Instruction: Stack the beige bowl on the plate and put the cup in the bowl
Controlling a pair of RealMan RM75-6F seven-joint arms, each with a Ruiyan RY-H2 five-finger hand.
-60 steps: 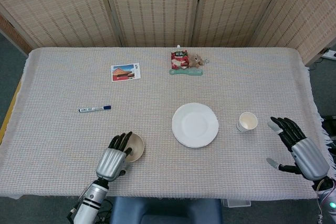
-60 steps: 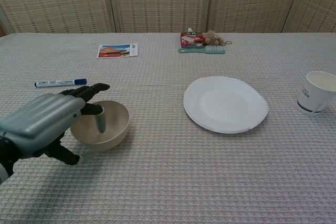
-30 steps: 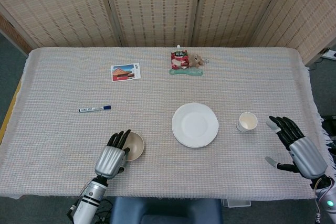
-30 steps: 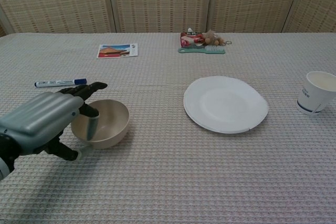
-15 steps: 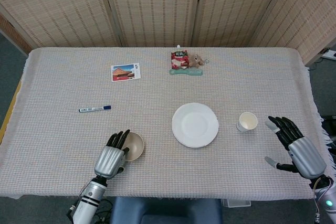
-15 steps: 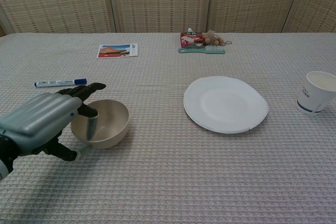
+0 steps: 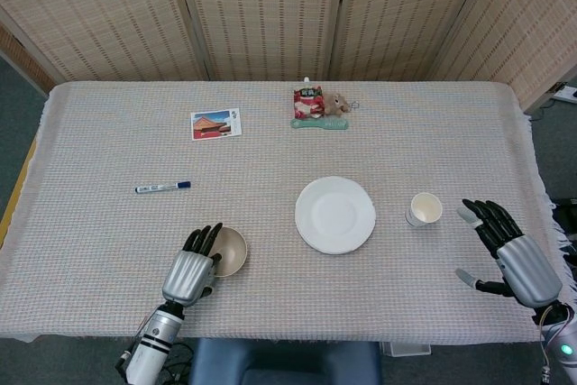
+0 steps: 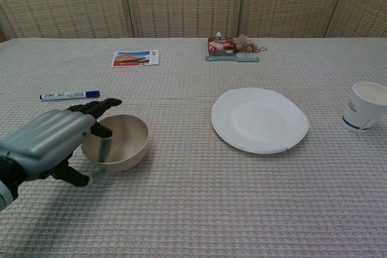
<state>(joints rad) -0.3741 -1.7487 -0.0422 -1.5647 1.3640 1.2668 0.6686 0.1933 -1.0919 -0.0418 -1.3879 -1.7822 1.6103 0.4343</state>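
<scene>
The beige bowl (image 7: 233, 251) (image 8: 127, 140) sits upright on the cloth at the near left. My left hand (image 7: 190, 274) (image 8: 47, 141) is at its near-left rim, with one finger down inside against the wall and the thumb outside by the base, pinching the wall. The white plate (image 7: 335, 215) (image 8: 260, 119) lies bare at the centre, well right of the bowl. A white paper cup (image 7: 425, 209) (image 8: 365, 107) stands upright to the plate's right. My right hand (image 7: 508, 254) hovers right of the cup with fingers spread, holding nothing; the chest view does not show it.
A blue-capped marker (image 7: 162, 187) (image 8: 69, 95) lies behind the bowl. A postcard (image 7: 215, 123) (image 8: 135, 58) lies at the far left. A red snack pouch (image 7: 307, 102) (image 8: 217, 45), a small plush and a teal brush (image 8: 234, 58) sit at the far centre.
My left hand has shifted slightly to the left, its finger sliding lower along the bowl's inner wall. The bowl, plate and cup stay put; the right hand has barely shifted.
</scene>
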